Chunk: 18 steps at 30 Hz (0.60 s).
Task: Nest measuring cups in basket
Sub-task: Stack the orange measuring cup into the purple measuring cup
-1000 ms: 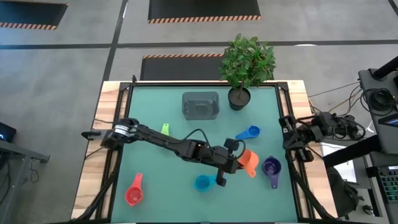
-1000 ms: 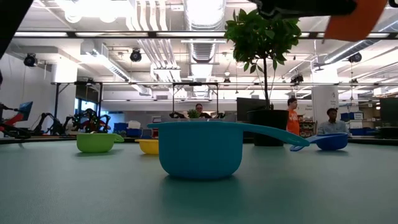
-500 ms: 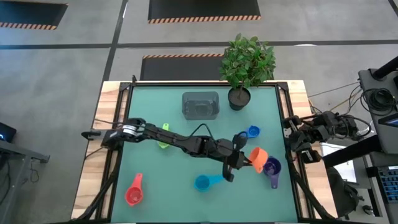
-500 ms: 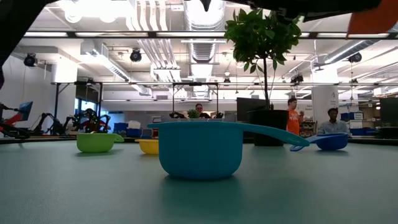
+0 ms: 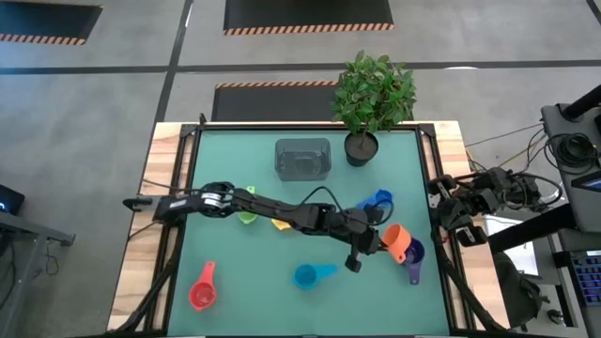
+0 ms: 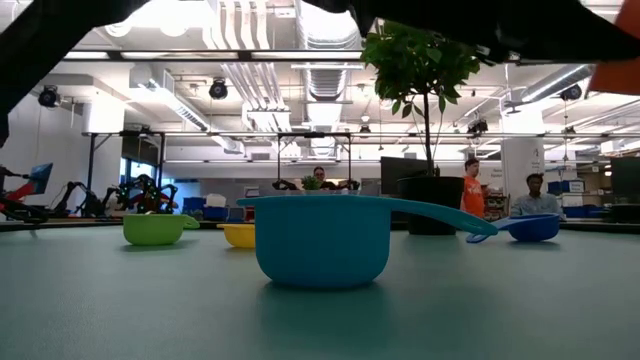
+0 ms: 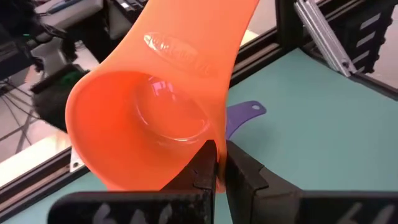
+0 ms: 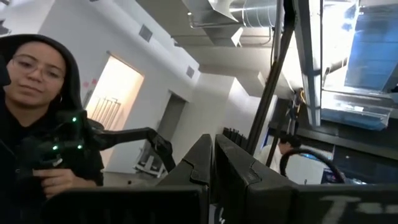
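L gripper (image 5: 376, 241) pinches orange cup (image 5: 397, 241) by the rim, above purple cup (image 5: 411, 252), which is partly hidden. Yellow cup (image 5: 279, 223) and green cup (image 5: 246, 217) half under arm. Cups visible: 7 (2 blue). Basket (image 5: 302, 159) at far side, contents unclear. R gripper (image 8: 214, 163) closed, parked at table's right edge.

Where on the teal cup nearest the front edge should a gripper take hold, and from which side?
Take the teal cup by its flat handle, which points toward the table's right side and, in the low view, sticks out level from the rim with clear space around it. Probably come straight down from above and pinch the handle across its width; the bowl stands upright, mouth up, too round for an easy pinch.
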Each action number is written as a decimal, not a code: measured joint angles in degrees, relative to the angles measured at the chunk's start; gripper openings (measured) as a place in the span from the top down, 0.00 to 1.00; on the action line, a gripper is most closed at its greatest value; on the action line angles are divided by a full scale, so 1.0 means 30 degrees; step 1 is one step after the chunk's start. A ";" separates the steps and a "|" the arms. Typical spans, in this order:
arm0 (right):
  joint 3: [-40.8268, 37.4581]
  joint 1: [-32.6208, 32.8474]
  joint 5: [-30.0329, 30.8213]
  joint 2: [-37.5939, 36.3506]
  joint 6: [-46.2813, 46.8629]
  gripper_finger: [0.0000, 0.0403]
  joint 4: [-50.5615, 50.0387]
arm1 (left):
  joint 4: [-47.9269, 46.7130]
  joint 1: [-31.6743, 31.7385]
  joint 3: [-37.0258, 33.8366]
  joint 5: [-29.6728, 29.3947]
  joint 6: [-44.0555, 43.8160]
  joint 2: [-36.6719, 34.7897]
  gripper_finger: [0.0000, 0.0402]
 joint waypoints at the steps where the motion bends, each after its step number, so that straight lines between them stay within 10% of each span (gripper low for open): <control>1: 0.0000 -0.0007 0.0006 0.0000 -0.0007 0.98 0.0000 | 0.0120 0.0011 0.0182 0.0002 0.0000 0.0282 1.00; 18: 0.0007 -0.0007 0.0010 0.0007 0.0175 0.98 -0.0237 | -0.1753 0.0254 0.4935 0.0044 0.1098 0.4419 1.00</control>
